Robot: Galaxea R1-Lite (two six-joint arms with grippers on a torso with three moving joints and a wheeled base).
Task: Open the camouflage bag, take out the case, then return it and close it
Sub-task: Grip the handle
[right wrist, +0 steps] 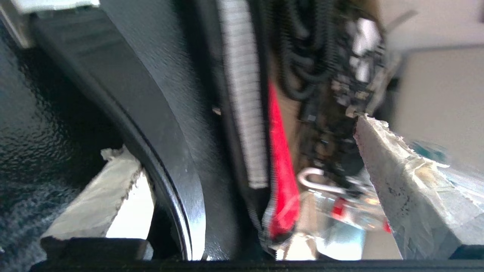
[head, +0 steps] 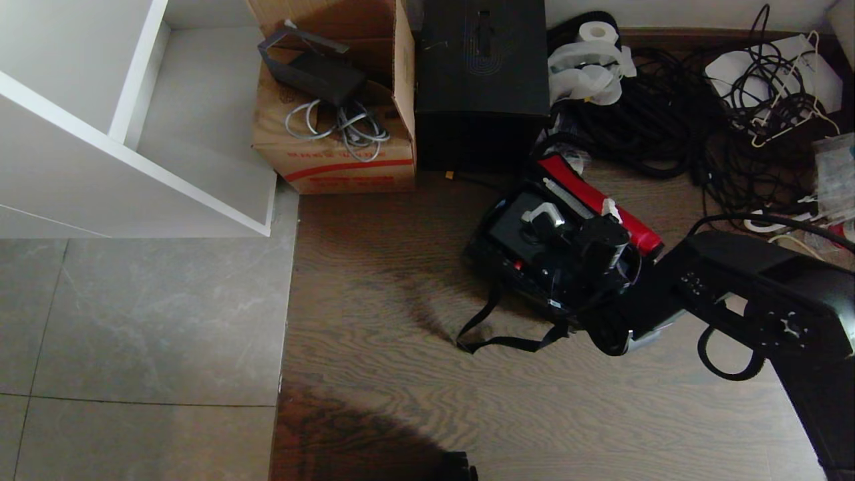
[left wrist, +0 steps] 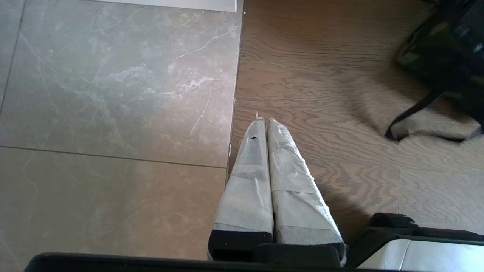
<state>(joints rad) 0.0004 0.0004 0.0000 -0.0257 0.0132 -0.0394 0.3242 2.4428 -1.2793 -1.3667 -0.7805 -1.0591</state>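
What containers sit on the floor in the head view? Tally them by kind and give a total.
Cardboard cartons: 1, the brown carton holding cables
Black boxes: 1, the tall black box beside the carton
Bags: 1, the camouflage bag, flap open, red lining showing
Cases: 1, the black case lying in the open bag
Total: 4

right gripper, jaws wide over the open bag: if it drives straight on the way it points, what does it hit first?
Most likely the case inside the camouflage bag: the right gripper has its open jaws straddling the case's black bar handle. Depth is unclear, so handle or case top.
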